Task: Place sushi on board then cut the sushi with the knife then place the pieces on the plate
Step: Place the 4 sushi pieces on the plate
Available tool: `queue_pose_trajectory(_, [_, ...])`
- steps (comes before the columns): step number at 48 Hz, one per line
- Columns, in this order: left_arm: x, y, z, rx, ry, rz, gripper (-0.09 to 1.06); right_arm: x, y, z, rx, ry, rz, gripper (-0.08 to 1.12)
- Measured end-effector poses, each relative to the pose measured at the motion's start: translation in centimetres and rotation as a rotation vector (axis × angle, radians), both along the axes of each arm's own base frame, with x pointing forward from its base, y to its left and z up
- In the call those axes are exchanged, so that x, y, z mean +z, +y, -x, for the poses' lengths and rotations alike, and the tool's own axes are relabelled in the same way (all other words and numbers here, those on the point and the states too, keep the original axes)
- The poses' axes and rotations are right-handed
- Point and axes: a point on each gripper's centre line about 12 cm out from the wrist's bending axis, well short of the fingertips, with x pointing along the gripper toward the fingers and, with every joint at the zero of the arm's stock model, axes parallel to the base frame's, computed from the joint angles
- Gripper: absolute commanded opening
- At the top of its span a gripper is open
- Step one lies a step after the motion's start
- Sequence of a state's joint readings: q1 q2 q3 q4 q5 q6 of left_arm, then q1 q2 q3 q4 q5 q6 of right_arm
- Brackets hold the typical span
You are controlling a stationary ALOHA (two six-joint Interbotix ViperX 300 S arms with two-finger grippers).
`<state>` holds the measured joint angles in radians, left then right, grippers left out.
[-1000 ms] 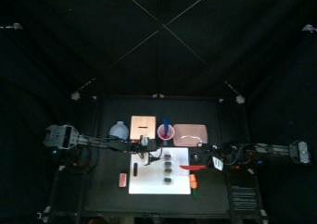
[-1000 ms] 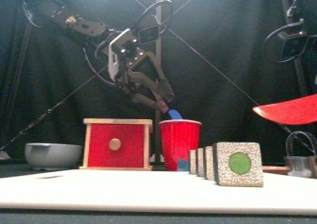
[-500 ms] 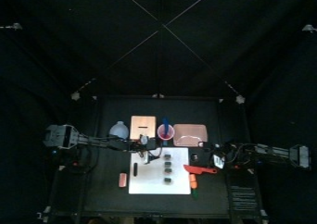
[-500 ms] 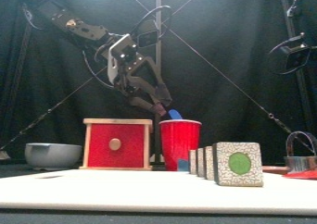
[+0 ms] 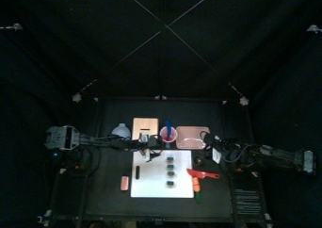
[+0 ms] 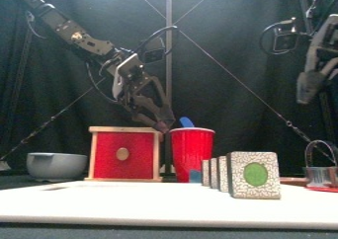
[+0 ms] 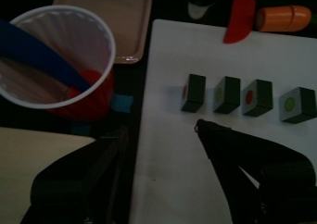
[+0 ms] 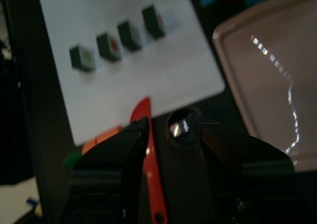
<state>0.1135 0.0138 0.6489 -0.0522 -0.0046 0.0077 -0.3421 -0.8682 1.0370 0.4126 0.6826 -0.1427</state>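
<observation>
**Four sushi pieces on the board, both hands open and empty**

The board (image 5: pixel 151 187) lies mid-surface and carries the sushi (image 7: pixel 243 95), four separate pieces in a row. The pink tray (image 5: pixel 193 136) behind it lies empty. The left hand (image 7: pixel 161 140) hovers over the board's back edge beside the cup (image 6: pixel 192 152), jaws wide apart and holding nothing, with the sushi just ahead. The right hand (image 8: pixel 175 132) hangs past the board's right side, likewise spread and empty. The red knife (image 5: pixel 201 173) lies below it at the board's right edge. The cup holds a blue knife (image 7: pixel 37 50).
</observation>
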Motion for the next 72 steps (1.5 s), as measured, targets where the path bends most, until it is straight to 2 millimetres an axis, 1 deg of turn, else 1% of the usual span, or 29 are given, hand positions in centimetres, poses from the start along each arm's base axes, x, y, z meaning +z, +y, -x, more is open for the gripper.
queue_pose_trajectory(4, [-0.3, 0.3, 0.2, 0.009, 0.008, 0.001, 0.94, 0.1, -0.5, -1.0, -0.026, -0.043, 0.026, 0.78])
queue_pose_trajectory(9, [-0.6, 0.3, 0.6, 0.009, 0.018, 0.002, 0.94, -0.2, -0.8, -2.4, -0.033, -0.086, 0.055, 0.82])
queue_pose_trajectory(20, [-1.0, 0.3, 1.4, 0.01, 0.032, 0.003, 0.94, -1.2, -0.2, -6.1, -0.005, -0.124, 0.087, 0.94])
queue_pose_trajectory(24, [-1.1, 0.2, 1.6, 0.008, 0.035, 0.001, 0.94, -1.8, 0.0, -7.5, 0.012, -0.116, 0.098, 0.95])
queue_pose_trajectory(32, [-1.9, 0.2, 2.4, 0.011, 0.063, 0.004, 0.94, -3.3, 0.1, -10.1, 0.045, -0.072, 0.132, 0.95])
queue_pose_trajectory(39, [-2.4, 0.4, 2.8, 0.008, 0.081, -0.003, 0.94, -4.7, 0.2, -12.0, 0.082, -0.028, 0.161, 0.95])
queue_pose_trajectory(45, [-2.5, 0.3, 2.9, 0.001, 0.085, -0.011, 0.94, -5.4, 0.1, -13.5, 0.093, -0.006, 0.167, 0.95])
queue_pose_trajectory(52, [-2.6, 0.4, 3.0, -0.011, 0.09, -0.025, 0.94, -6.3, 0.1, -15.2, 0.104, 0.018, 0.166, 0.95])
queue_pose_trajectory(60, [-2.7, 0.4, 3.1, -0.019, 0.1, -0.033, 0.94, -7.5, 0.5, -16.6, 0.125, 0.051, 0.162, 0.95])
queue_pose_trajectory(68, [-2.7, 0.4, 3.1, -0.02, 0.106, -0.034, 0.94, -8.7, 1.1, -17.4, 0.144, 0.086, 0.153, 0.95])
queue_pose_trajectory(72, [-2.7, 0.4, 3.1, -0.019, 0.104, -0.033, 0.94, -9.0, 1.2, -17.6, 0.151, 0.094, 0.153, 0.95])
